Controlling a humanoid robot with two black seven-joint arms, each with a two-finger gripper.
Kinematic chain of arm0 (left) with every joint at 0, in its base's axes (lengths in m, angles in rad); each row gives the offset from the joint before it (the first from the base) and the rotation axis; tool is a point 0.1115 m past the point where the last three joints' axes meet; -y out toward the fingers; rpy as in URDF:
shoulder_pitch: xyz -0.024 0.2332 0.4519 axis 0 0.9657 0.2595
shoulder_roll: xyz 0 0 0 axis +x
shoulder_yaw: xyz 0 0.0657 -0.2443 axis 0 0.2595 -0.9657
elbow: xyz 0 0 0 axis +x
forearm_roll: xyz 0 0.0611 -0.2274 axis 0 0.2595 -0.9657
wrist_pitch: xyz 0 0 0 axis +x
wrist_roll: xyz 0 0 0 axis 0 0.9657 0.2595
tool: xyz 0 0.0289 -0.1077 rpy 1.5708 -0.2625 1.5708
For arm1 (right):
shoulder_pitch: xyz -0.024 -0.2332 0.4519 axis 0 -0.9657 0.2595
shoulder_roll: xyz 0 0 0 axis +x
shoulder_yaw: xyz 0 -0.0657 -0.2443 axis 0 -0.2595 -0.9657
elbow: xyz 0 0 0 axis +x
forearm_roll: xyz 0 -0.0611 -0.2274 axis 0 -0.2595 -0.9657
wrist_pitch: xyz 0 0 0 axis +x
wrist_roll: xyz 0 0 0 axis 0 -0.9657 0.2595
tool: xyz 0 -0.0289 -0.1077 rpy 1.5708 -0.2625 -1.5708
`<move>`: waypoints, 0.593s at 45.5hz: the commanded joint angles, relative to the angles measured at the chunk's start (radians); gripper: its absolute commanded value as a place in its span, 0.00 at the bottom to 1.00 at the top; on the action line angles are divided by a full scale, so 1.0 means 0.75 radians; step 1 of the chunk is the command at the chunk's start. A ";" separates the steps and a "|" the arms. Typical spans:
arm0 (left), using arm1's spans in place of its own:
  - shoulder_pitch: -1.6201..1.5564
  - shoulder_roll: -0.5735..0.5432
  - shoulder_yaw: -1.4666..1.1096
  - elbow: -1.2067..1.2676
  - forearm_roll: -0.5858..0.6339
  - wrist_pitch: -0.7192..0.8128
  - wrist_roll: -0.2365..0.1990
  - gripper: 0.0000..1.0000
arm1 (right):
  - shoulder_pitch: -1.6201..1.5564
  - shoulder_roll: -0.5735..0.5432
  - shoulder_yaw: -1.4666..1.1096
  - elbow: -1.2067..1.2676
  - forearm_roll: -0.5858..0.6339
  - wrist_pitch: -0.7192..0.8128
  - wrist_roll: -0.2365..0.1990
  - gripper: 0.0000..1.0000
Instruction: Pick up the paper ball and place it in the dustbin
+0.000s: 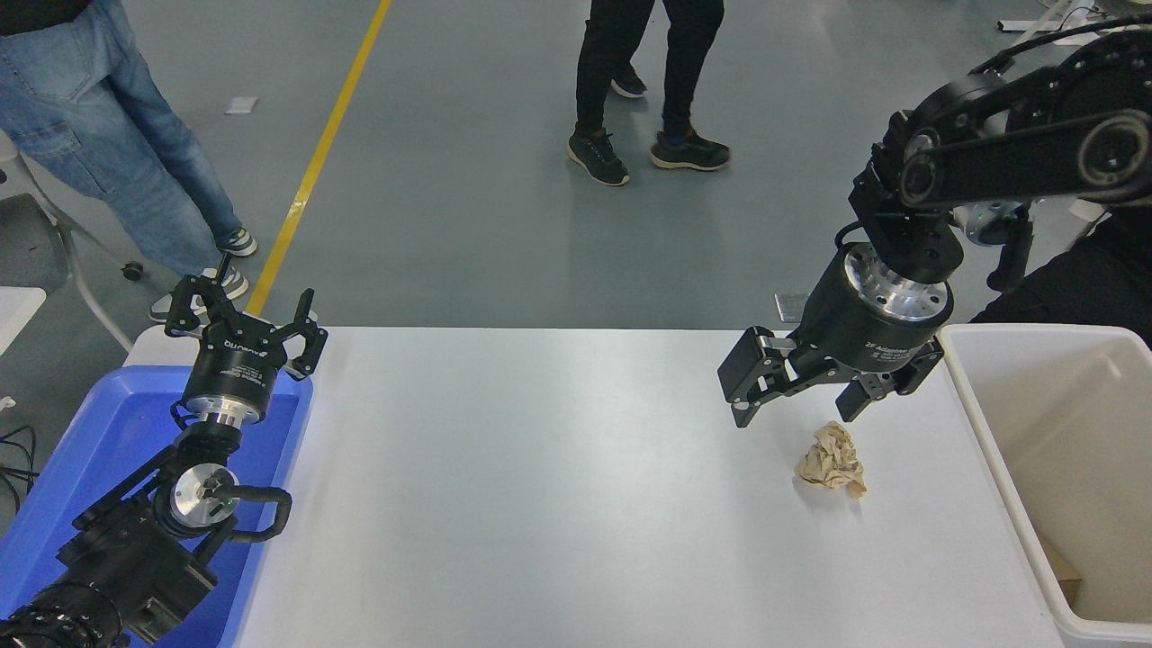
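A: Approach step: right gripper [796, 407] hangs wide open and empty, high above the paper ball [832, 460] on the table [540, 468].

B: Next I'd say lower, straddle, close, then the dustbin [990, 432] alongside.

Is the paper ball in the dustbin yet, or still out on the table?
Out. The paper ball lies on the white table, left of the dustbin, with the open right gripper high above it, not gripping.
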 commanded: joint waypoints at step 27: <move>0.001 0.000 0.000 0.000 0.000 0.000 0.000 0.98 | -0.024 0.020 -0.001 -0.029 0.001 0.000 0.000 1.00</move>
